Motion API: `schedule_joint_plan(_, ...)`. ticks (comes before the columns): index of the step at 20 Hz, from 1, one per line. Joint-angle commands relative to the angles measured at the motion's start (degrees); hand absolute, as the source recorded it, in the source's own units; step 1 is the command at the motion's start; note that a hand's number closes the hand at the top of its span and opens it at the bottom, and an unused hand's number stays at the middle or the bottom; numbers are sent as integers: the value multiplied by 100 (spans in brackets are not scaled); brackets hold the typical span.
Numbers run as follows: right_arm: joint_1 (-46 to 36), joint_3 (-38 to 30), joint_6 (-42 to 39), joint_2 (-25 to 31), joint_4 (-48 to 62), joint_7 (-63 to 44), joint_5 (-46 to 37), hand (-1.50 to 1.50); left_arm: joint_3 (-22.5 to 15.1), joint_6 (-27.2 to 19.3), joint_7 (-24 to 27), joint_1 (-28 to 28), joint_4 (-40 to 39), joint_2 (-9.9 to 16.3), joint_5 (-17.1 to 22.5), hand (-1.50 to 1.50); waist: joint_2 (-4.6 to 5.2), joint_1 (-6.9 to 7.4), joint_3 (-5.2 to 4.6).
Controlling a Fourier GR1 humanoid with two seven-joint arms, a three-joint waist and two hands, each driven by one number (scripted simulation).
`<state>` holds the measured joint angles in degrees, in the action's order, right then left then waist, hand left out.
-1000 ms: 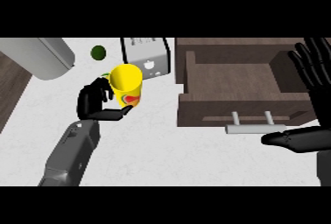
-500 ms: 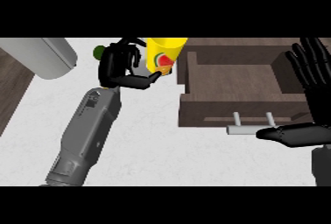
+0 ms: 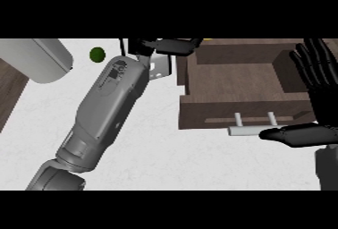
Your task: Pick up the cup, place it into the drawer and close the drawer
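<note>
My left hand (image 3: 166, 45) is stretched far up to the view's top edge, just left of the open brown drawer (image 3: 232, 103). Its fingers are curled. Of the yellow cup only a thin sliver (image 3: 205, 39) shows past the fingertips at the top edge; the rest is cut off. The long grey left forearm (image 3: 105, 112) runs diagonally across the counter. The drawer's inside looks bare, and its white handle (image 3: 254, 129) faces me. My right hand (image 3: 318, 85) rests open at the right edge, fingers up, thumb by the handle.
A pale grey appliance (image 3: 41, 59) lies at the top left, with a small green round thing (image 3: 98, 54) beside it. A white boxy object (image 3: 157, 68) stands partly behind my left wrist. Dark wood floor (image 3: 10, 89) shows beyond the counter's left edge.
My left arm has stretched further up and to the right with the cup, from left of the drawer to the top edge near its back corner. The cup has gone almost out of view. The right hand has stayed put.
</note>
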<state>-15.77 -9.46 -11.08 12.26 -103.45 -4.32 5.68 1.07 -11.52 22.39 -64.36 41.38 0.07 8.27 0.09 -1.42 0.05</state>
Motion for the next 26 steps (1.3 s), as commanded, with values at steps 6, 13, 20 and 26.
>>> schedule_joint_plan(6,-94,7,-176,11,350,377,26,-150,-802,-807,-648,-1185,-1590,-7,636,150,86,-237,5)
schedule_joint_plan(13,-223,240,-184,-87,-30,72,114,-150,-1373,-578,-1120,-1472,-2465,-7,732,150,175,-653,11)
schedule_joint_plan(20,-549,104,-394,92,358,220,248,-150,-2015,-286,-1048,-1175,-2581,-7,877,150,247,-833,12)
schedule_joint_plan(26,-568,637,-727,-207,202,168,513,-150,-1905,-456,-674,-945,-2270,-7,1480,-150,299,-1163,8)
